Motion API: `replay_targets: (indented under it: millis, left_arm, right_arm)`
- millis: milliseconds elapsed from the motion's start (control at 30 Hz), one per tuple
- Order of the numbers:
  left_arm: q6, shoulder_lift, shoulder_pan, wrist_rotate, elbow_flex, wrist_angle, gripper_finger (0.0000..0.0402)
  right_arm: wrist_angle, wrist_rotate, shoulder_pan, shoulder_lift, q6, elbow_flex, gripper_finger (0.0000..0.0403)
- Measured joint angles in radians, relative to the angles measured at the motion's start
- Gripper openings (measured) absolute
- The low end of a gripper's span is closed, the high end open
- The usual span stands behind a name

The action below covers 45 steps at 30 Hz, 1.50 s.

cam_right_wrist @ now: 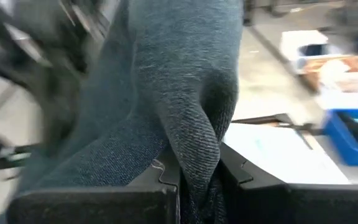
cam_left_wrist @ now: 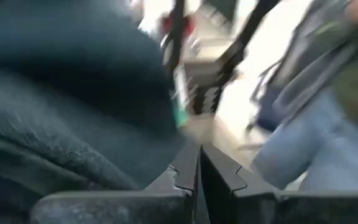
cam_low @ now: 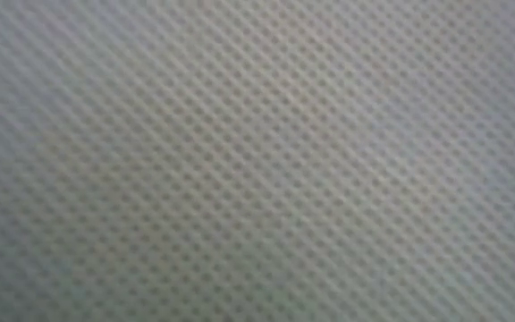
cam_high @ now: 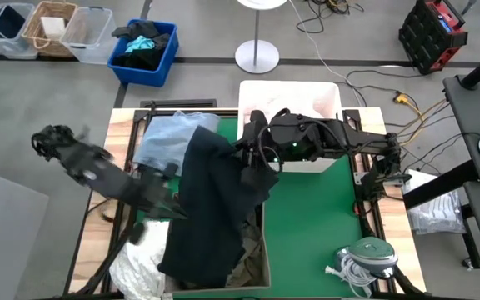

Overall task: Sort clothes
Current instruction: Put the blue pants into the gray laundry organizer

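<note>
Jeans (cam_right_wrist: 185, 93) in right gripper (cam_right_wrist: 199, 171)

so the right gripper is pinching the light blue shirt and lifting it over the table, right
Not quite. The right gripper is shut on the dark denim jeans, not the light blue shirt. The right wrist view shows dark twill denim pinched between its fingers, and the high view shows the jeans hanging from it over the table, with the shirt lying beside them.

A small blue bin (cam_high: 146, 52) of dark and teal fabric sits on the floor beyond the counter (cam_high: 392, 242), beside clear tubs (cam_high: 87, 30) and a wicker basket (cam_high: 50, 25).
</note>
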Motion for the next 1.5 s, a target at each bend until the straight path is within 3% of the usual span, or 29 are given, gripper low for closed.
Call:
replay_targets:
  millis: [133, 333, 533, 867, 1133, 1300, 1500]
  left_arm:
    - [-0.092, 0.008, 0.001, -0.074, -0.095, -0.011, 0.0000]
    - [-0.169, 0.005, 0.001, -0.264, -0.177, -0.005, 0.0000]
    - [-0.229, 0.003, -0.001, -0.440, -0.181, -0.042, 0.0000]
    - [-0.242, 0.005, -0.033, -0.339, -0.055, -0.113, 0.0000]
    - [-0.373, 0.007, -0.036, -0.291, 0.095, -0.410, 0.0000]
    - [-0.439, 0.006, -0.035, -0.296, 0.159, -0.541, 0.0000]
    - [-0.430, 0.007, -0.035, -0.305, 0.204, -0.550, 0.0000]
  right_arm:
    - [0.001, -0.141, 0.002, -0.015, 0.049, 0.000, 0.0037]
    - [0.061, -0.305, 0.021, -0.026, 0.185, 0.000, 0.0037]
    - [0.147, -0.363, 0.059, 0.011, 0.294, -0.001, 0.0037]
    - [0.199, -0.432, 0.135, 0.133, 0.352, -0.001, 0.0037]
    - [0.204, -0.441, 0.154, 0.226, 0.369, -0.001, 0.0037]
    - [0.195, -0.503, 0.154, 0.291, 0.369, -0.003, 0.0037]
    - [0.200, -0.608, 0.154, 0.366, 0.388, -0.003, 0.0037]
